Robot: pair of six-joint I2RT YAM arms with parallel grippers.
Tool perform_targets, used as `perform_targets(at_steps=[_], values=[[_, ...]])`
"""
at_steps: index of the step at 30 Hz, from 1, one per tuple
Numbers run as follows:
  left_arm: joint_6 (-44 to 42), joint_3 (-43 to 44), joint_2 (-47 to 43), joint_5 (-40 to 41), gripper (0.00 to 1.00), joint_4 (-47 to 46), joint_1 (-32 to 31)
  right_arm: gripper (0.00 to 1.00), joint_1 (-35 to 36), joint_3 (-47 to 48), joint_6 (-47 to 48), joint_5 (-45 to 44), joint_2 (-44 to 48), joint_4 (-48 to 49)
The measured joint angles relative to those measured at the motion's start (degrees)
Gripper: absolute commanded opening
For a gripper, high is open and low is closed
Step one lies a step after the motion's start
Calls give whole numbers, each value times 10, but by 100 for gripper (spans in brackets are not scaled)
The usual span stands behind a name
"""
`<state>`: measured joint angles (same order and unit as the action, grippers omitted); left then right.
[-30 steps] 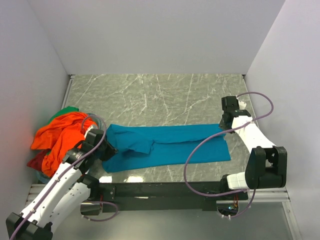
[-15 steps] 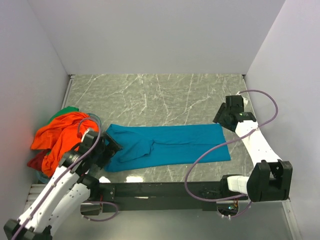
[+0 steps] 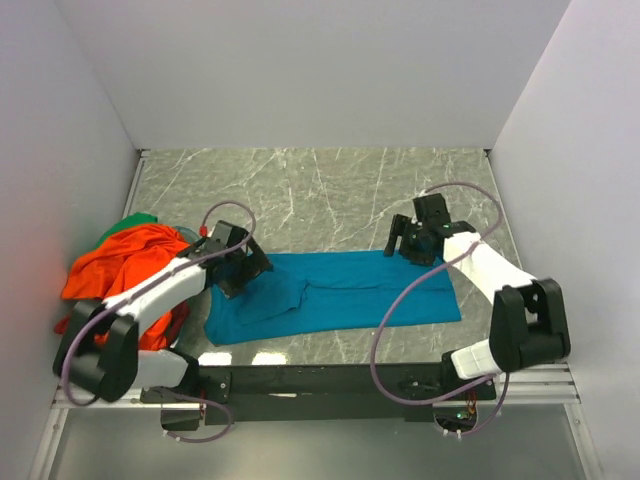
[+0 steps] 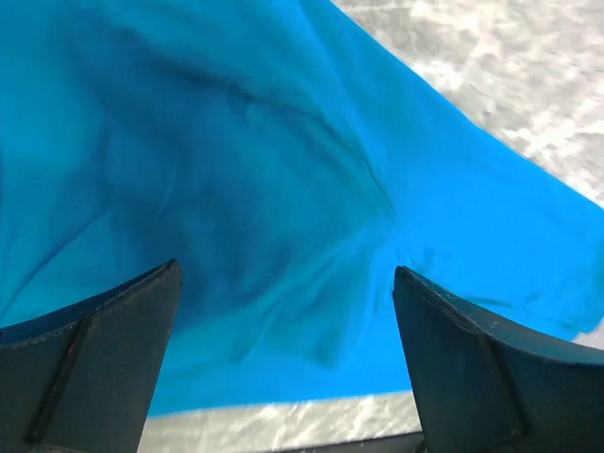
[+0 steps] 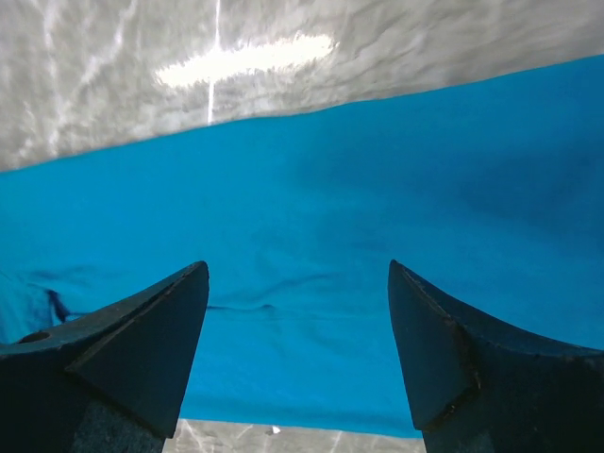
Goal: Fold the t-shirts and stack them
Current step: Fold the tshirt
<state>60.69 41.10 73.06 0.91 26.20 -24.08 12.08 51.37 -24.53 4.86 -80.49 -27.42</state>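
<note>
top external: teal t-shirt [image 3: 340, 295] lengthwise left-right

We see a grey marble table [image 3: 330, 190] with white veins, closed on three sides by plain white walls [image 3: 300, 70]; light glares on it

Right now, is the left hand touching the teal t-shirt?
Cannot tell. The left wrist view shows the left hand open over the teal t-shirt, nothing pinched, but neither it nor the top view shows contact or a gap at the fingertips.
</note>
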Motion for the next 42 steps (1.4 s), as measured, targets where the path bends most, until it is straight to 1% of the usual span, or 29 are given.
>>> perform_targets(at_steps=[5, 7, 11, 14, 17, 18, 21, 24, 26, 27, 28, 32, 35, 38, 40, 42], values=[[-3, 21, 102, -20, 100, -36, 0, 83, 10, 0, 0, 8, -64, 14], [-5, 54, 132, -22, 100, -32, 1, 83, 11, -2, -1, 7, -82, 16], [-18, 148, 223, -18, 99, -22, 0, 83, 16, -28, -6, 10, -89, 34], [-32, 253, 309, -12, 99, 5, 0, 83, 25, -44, -7, 7, -78, 56], [-46, 359, 387, -8, 99, 23, 0, 83, 48, -80, -12, 6, -49, 85], [-51, 410, 421, -5, 100, 40, 0, 83, 57, -90, -14, 9, -38, 91], [-65, 589, 536, 4, 99, 80, -1, 83, 110, -139, -27, 21, 14, 108], [-75, 747, 634, 2, 99, 94, -2, 83, 172, -183, -46, 47, 68, 108], [-77, 834, 689, -10, 100, 90, -5, 83, 222, -211, -62, 71, 106, 102], [-77, 856, 704, -19, 99, 82, -6, 83, 247, -222, -71, 84, 123, 98], [-76, 870, 716, -33, 100, 66, -8, 83, 268, -229, -78, 94, 134, 97], [-52, 867, 738, -91, 99, -36, -17, 83, 345, -247, -106, 135, 161, 90], [-21, 895, 776, -134, 99, -115, -25, 84, 371, -248, -120, 147, 158, 103], [3, 920, 810, -155, 100, -181, -35, 83, 387, -249, -130, 155, 135, 134], [15, 920, 817, -158, 100, -211, -41, 83, 397, -248, -138, 159, 119, 158], [20, 919, 818, -157, 100, -221, -45, 84, 416, -243, -143, 158, 104, 179]])
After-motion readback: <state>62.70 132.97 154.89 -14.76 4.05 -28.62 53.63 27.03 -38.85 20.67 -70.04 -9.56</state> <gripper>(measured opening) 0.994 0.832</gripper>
